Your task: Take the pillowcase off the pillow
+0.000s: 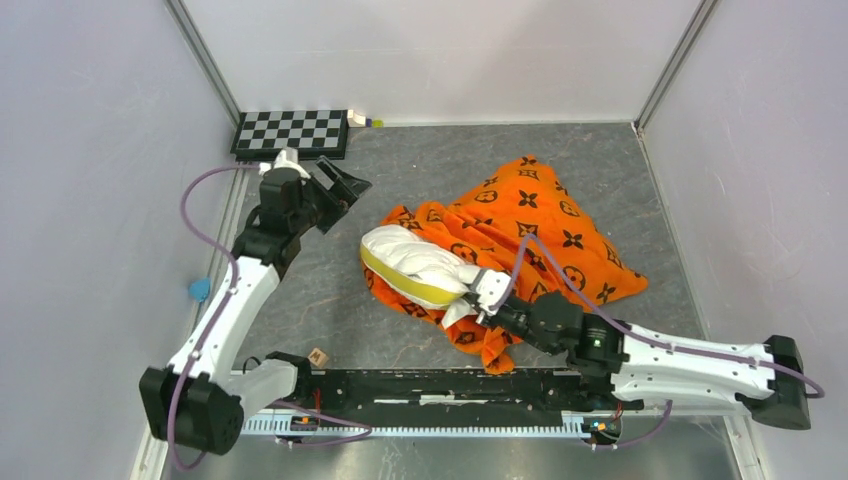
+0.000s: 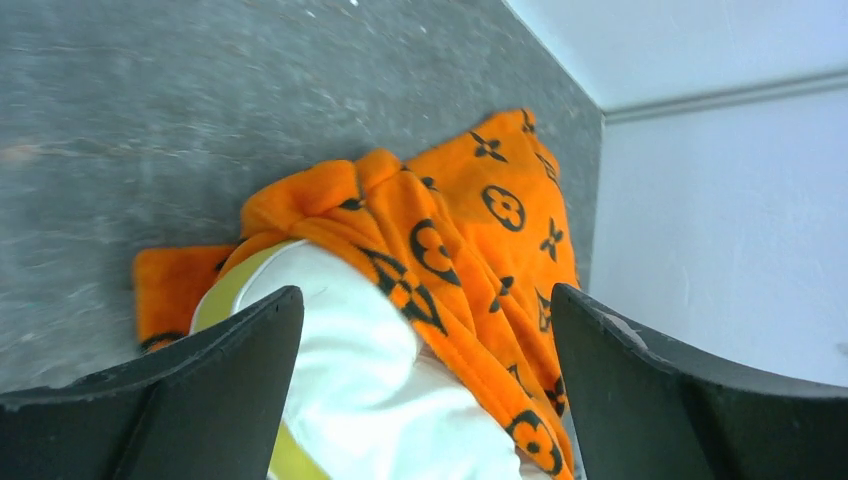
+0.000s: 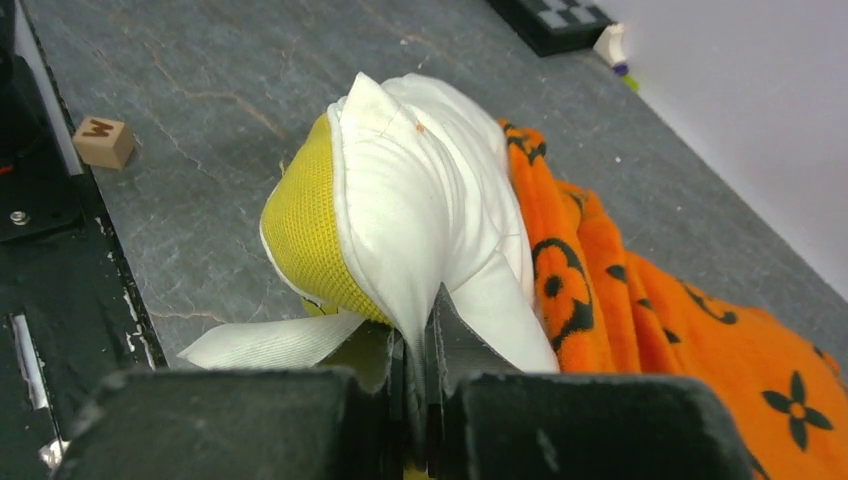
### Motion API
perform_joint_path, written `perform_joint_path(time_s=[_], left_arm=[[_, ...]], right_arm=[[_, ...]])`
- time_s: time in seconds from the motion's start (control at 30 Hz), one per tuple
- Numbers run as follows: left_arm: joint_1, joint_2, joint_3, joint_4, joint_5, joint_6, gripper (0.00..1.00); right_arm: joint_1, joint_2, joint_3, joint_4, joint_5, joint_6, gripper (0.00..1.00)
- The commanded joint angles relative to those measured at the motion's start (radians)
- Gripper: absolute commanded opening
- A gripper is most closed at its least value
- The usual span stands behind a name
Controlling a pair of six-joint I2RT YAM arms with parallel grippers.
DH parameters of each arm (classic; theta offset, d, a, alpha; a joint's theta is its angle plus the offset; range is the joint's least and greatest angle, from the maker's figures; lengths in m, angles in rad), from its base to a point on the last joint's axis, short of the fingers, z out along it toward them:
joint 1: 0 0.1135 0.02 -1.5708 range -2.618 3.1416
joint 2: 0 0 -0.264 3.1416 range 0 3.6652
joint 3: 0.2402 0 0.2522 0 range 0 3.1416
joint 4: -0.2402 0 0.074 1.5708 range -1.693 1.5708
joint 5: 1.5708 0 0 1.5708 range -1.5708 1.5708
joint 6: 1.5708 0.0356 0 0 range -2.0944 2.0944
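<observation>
The right pincer (image 3: 422,340) is clamped shut on the near end of the pillow (image 1: 415,262), pinching white cloth just beside the white tag (image 3: 268,342). The left pincer (image 1: 340,190) hangs with its jaws wide apart above the bench (image 1: 300,290), toward the far left corner. It is clear of the cloth and holds nothing.

The job looks nearly finished. The whole pillow, with its yellow side band, is out of the pillowcase (image 1: 530,230). None of it is covered by the orange cloth, which lies bunched around the middle of the bench and spreads toward the right edge and the far edge. What seems to be left is setting the pillow down on the bench and letting go.

Bare bench lies to the left of the pillow, so there is room to set it down there. A small wooden block (image 1: 319,357) sits close to the near edge and a checkerboard (image 1: 292,132) fills the far left corner. The cover's right-hand corner lies near the right edge, leaving little room there.
</observation>
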State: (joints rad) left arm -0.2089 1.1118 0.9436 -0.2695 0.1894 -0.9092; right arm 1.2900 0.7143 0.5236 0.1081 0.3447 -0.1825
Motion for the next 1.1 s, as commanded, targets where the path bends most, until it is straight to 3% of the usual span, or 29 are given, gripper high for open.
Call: perform_joint_path(time_s=[0.0,0.17,0.23,0.27,0.37,0.4,0.47,0.57,0.8,0.93,1.07], left_arm=[[0.006,-0.105,0.027,-0.177,-0.184,0.085,1.0],[0.006,-0.163,0.011,-0.236,-0.135,0.113,1.0],[0.007,-0.174,-0.008,-0.245,-0.11,0.131,1.0],[0.008,-0.18,-0.017,-0.247,-0.099,0.143,1.0],[0.008,-0.193,-0.049,-0.256,-0.089,0.179,1.0],[0.008,-0.195,-0.06,-0.258,-0.091,0.189,1.0],[0.008,-0.198,-0.08,-0.258,-0.093,0.197,1.0],[0.008,-0.193,-0.104,-0.253,-0.083,0.194,1.0],[0.008,-0.166,-0.178,-0.189,0.018,0.156,1.0],[0.008,-0.143,-0.231,-0.152,0.061,0.111,0.96],[0.005,-0.132,-0.272,-0.132,0.083,0.082,0.96]], right_arm=[[-0.001,0.127,0.023,0.154,0.074,0.071,0.0],[-0.05,0.422,0.25,-0.021,0.125,0.141,0.0],[-0.052,0.499,0.321,-0.073,0.005,0.123,0.0],[-0.052,0.52,0.341,-0.082,-0.094,0.099,0.05],[-0.051,0.546,0.357,-0.091,-0.353,0.069,0.42],[-0.052,0.543,0.361,-0.099,-0.374,0.074,0.58],[-0.053,0.525,0.363,-0.128,-0.328,0.086,0.81],[-0.059,0.477,0.362,-0.174,-0.226,0.09,0.94],[-0.201,0.436,0.402,-0.27,-0.026,0.169,0.98],[-0.338,0.481,0.444,-0.301,-0.06,0.24,0.98],[-0.373,0.571,0.512,-0.309,-0.098,0.24,0.98]])
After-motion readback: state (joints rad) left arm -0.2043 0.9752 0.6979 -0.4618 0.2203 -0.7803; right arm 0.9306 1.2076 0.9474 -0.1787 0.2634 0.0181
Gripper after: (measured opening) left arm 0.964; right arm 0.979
